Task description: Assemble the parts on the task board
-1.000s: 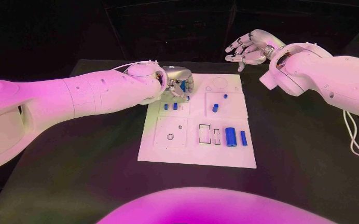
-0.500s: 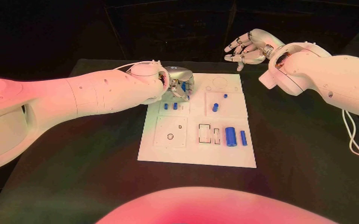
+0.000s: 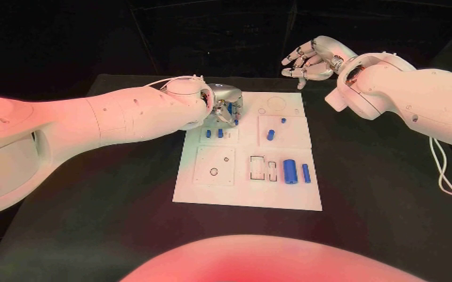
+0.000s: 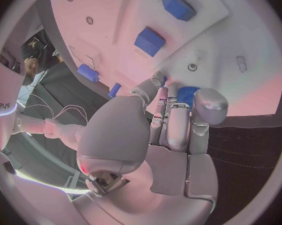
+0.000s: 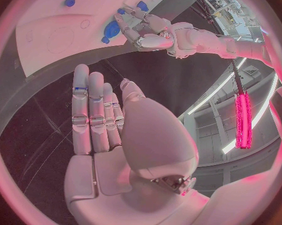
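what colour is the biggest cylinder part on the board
Blue; the biggest cylinder part shows best in the head view.

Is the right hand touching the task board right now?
No: the right hand is raised beyond the far edge of the task board, its fingers holding nothing.

dim pink-red wash, black surroundings
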